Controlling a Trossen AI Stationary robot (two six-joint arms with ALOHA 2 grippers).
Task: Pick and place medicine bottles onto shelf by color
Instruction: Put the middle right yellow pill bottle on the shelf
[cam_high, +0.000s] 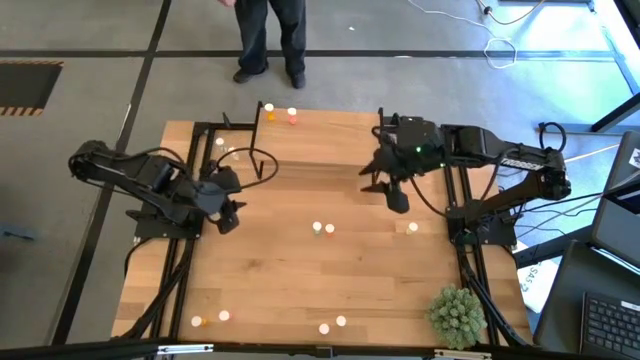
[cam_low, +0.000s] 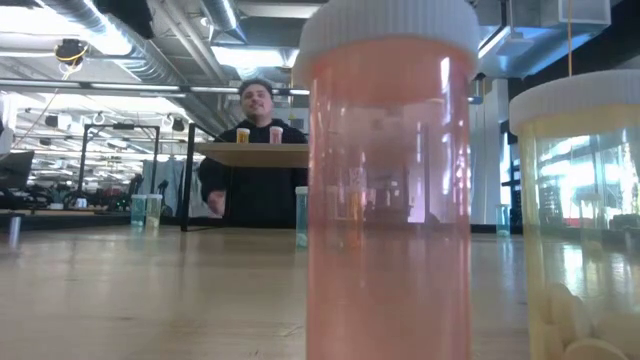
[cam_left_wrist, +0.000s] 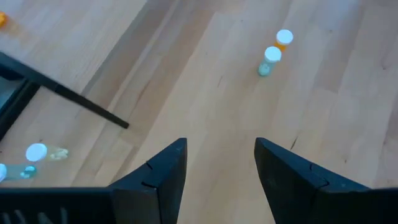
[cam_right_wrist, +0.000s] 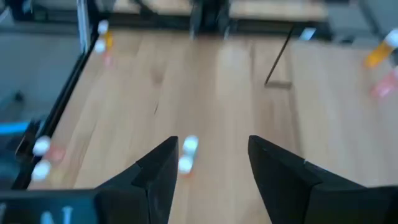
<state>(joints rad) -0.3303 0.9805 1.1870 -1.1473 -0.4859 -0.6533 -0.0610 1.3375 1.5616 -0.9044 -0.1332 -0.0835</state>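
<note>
Small white-capped medicine bottles stand scattered on the tabletop. A pair stands mid-table, one to its right, and two more pairs stand near the near edge. An orange bottle and a pink one stand on the shelf at the far edge. A pink bottle and a pale yellow one fill the low view. My left gripper hangs open over bare wood left of centre. My right gripper is open too, hanging right of the middle pair.
The shelf's black legs stand on the far half of the table. A spiky green plant ball sits at the near right corner. A person is behind the far edge. Bare wood lies between the two grippers.
</note>
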